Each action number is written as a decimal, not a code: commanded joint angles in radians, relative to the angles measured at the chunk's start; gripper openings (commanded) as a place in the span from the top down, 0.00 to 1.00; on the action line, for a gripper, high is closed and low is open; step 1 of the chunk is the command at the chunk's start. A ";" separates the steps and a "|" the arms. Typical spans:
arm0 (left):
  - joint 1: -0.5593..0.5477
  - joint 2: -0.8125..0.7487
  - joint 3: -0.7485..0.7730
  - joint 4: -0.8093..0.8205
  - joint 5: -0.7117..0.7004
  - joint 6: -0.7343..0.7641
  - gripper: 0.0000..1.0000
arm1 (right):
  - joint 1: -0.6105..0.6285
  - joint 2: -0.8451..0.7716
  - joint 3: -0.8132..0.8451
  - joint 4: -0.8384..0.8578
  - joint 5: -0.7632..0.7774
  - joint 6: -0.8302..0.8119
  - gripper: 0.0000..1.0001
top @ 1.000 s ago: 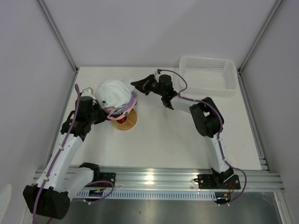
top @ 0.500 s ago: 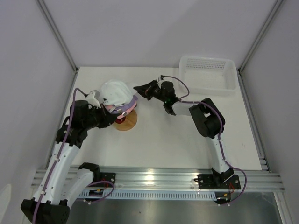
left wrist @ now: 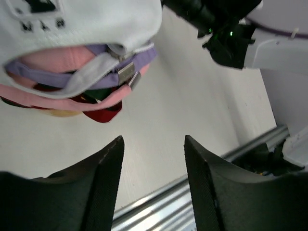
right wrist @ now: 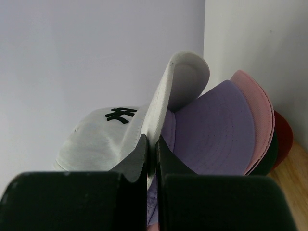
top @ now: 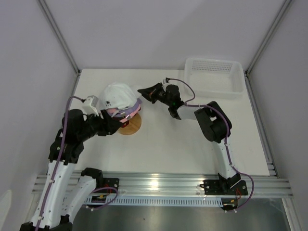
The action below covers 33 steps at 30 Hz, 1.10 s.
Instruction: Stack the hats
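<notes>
The hats sit piled on a round wooden stand (top: 132, 126) at the table's left. The white cap (top: 118, 95) is on top, with lavender (right wrist: 216, 130), pink (right wrist: 260, 113) and red (right wrist: 285, 132) brims fanned beneath it. A dark cap edge (right wrist: 272, 153) shows between pink and red. My right gripper (right wrist: 151, 142) is shut on the white cap's brim (right wrist: 179, 79), reaching in from the right (top: 144, 91). The left gripper (left wrist: 154, 139) stands open and empty, just near-left of the pile (top: 113, 127). The caps' back straps (left wrist: 120, 72) hang above it.
A white mesh basket (top: 214, 75) stands at the back right corner. The right arm's wrist and cable (left wrist: 226, 38) lie beyond the pile in the left wrist view. The metal rail (top: 159, 183) runs along the table's near edge.
The left gripper has opened, let go of the caps' back edge and moved up. The right gripper keeps its hold on the white brim.
</notes>
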<state>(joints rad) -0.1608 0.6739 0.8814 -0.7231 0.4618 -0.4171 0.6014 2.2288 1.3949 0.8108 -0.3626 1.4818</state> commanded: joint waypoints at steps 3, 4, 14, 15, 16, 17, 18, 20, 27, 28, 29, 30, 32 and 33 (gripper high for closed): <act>-0.003 -0.038 0.116 0.119 -0.253 0.103 0.37 | 0.031 0.018 -0.025 -0.078 -0.016 -0.121 1.00; -0.003 -0.010 0.142 0.131 -0.239 0.135 0.38 | 0.031 0.022 -0.024 -0.078 -0.022 -0.121 1.00; -0.006 0.173 0.168 0.110 -0.203 0.265 0.46 | 0.031 0.022 0.003 -0.117 -0.016 -0.141 1.00; -0.012 0.179 0.166 0.109 -0.206 0.268 0.46 | 0.031 0.025 0.006 -0.117 -0.018 -0.141 1.00; -0.017 0.187 0.160 0.109 -0.209 0.274 0.47 | 0.031 0.025 0.009 -0.119 -0.018 -0.141 1.00; -0.023 0.196 0.151 0.111 -0.218 0.278 0.48 | 0.032 0.026 0.010 -0.121 -0.018 -0.138 1.00; -0.035 0.200 0.145 0.122 -0.232 0.281 0.48 | 0.031 0.029 0.010 -0.122 -0.015 -0.140 1.00; -0.043 0.208 0.127 0.136 -0.253 0.287 0.48 | 0.031 0.031 0.016 -0.128 -0.015 -0.141 1.00; -0.065 0.269 0.134 0.136 -0.308 0.291 0.51 | 0.031 0.038 0.033 -0.145 -0.012 -0.146 1.00; -0.068 0.279 0.134 0.140 -0.331 0.296 0.51 | 0.031 0.040 0.036 -0.145 -0.013 -0.146 1.00; -0.071 0.285 0.133 0.142 -0.344 0.297 0.52 | 0.031 0.042 0.039 -0.145 -0.012 -0.144 1.00; -0.075 0.291 0.133 0.142 -0.354 0.297 0.53 | 0.031 0.042 0.041 -0.147 -0.010 -0.144 1.00; -0.085 0.309 0.142 0.142 -0.351 0.299 0.57 | 0.031 0.045 0.042 -0.147 -0.010 -0.144 1.00; -0.097 0.314 0.142 0.145 -0.344 0.298 0.58 | 0.031 0.046 0.044 -0.147 -0.010 -0.143 1.00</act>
<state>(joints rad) -0.2394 0.9558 1.0138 -0.6079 0.1715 -0.1509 0.6025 2.2314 1.4319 0.7616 -0.3626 1.4441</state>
